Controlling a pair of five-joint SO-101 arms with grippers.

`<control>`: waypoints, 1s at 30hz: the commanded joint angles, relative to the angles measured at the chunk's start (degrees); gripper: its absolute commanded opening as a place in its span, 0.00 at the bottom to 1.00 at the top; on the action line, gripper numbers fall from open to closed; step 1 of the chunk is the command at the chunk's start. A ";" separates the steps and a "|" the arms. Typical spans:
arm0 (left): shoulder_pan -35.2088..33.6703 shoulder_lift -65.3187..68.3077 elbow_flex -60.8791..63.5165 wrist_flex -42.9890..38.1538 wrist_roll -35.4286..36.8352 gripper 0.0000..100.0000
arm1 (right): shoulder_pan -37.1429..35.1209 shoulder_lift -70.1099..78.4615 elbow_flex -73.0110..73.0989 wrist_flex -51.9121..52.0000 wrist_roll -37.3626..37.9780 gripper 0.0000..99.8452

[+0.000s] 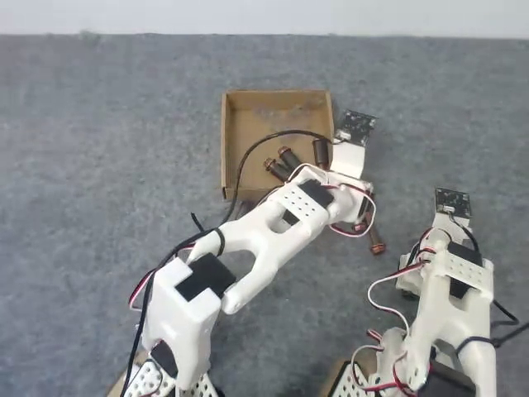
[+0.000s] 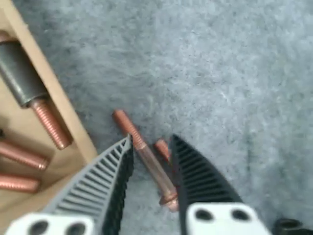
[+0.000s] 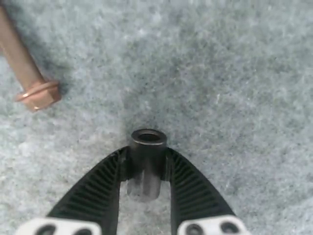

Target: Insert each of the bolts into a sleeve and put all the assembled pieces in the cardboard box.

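One bolt (image 2: 146, 159) lies on the table (image 2: 220, 73) just beside the cardboard box (image 2: 58, 98), between the spread jaws of the left pincer (image 2: 150, 141), its long axis slanting along the gap. The right pincer (image 3: 145, 152) clamps an upright sleeve (image 3: 145, 169).

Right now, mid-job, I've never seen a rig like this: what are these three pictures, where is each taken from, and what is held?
These are two white robot arms with pincer grippers on a grey carpeted table. The high picture looks down from a fixed camera; the other two come from cameras on each arm's wrist. The left gripper is open, straddling a copper-coloured metal bolt lying on the carpet beside the brown cardboard box. The box holds assembled pieces, bolts pushed into dark sleeves. The right gripper is shut on a dark tube-shaped sleeve, with another copper bolt lying nearby.
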 commanded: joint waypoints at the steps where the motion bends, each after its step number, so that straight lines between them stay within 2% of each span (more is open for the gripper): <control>1: -0.88 -0.18 -4.44 3.08 3.08 0.17 | -0.66 0.13 -2.64 -1.10 -0.26 0.01; 4: -0.97 2.02 -7.25 4.75 3.16 0.17 | -0.66 0.13 -2.64 -1.10 -0.26 0.01; 7: -1.67 6.42 -14.29 11.25 3.25 0.16 | -0.75 0.13 -2.64 -1.10 -0.26 0.01; 14: -1.76 19.60 -36.26 28.48 3.34 0.07 | -0.75 0.13 -2.64 -1.27 -0.26 0.01; 17: -1.76 23.03 -42.51 34.02 3.34 0.07 | -0.75 0.13 -2.64 -1.27 -0.26 0.01; 30: -1.85 23.65 -44.53 40.35 2.81 0.09 | -0.75 0.13 -2.64 -1.36 -0.26 0.01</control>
